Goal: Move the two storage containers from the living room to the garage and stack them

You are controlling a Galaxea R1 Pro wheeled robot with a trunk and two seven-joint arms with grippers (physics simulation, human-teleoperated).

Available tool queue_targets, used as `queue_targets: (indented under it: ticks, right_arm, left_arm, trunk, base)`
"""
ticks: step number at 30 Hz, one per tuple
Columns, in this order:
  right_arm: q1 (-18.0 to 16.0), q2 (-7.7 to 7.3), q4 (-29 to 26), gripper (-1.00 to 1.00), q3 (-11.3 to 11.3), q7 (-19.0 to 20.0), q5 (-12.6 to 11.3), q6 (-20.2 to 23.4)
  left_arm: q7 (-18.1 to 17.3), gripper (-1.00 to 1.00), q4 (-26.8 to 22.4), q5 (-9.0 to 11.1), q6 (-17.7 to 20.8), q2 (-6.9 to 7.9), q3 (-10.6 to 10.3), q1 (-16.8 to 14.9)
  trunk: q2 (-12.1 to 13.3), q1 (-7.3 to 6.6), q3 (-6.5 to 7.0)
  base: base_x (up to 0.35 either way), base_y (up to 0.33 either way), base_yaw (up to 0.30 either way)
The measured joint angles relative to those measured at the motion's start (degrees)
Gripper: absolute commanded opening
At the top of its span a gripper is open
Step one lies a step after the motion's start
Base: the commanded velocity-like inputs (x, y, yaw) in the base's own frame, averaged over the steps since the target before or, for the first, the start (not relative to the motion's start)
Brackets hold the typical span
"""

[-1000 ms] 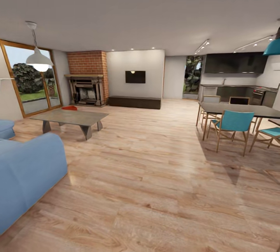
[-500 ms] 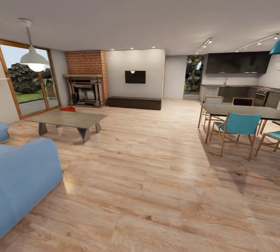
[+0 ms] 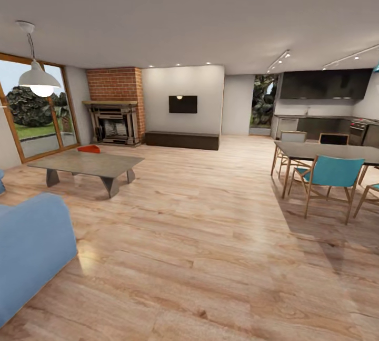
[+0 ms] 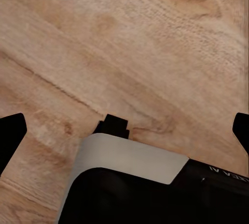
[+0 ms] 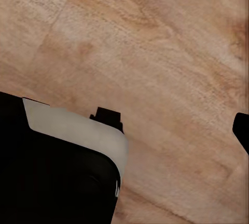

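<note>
I look across living room from head view. One orange-red container at 10 o'clock, far, on wood floor just behind low grey counter, near brick fireplace. Its inside too small to tell. Blue sofa at 8 o'clock, dining table at 2 o'clock. Left gripper jaws wide, nothing between, over floor planks. Right gripper: jaws wide, nothing between.
</note>
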Motion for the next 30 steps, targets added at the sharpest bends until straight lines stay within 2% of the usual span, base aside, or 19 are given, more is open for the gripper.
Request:
queue_targets:
  ticks: [30]
  right_arm:
    - [0.00, 0.60, 0.00, 1.00, -0.27, 0.00, -0.09, -0.10]
  left_arm:
    - [-0.01, 1.00, 0.04, -0.02, -0.04, -0.06, -0.04, 0.00]
  trunk:
    - [0.00, 0.00, 0.00]
  base:
    - [0.324, 0.000, 0.000]
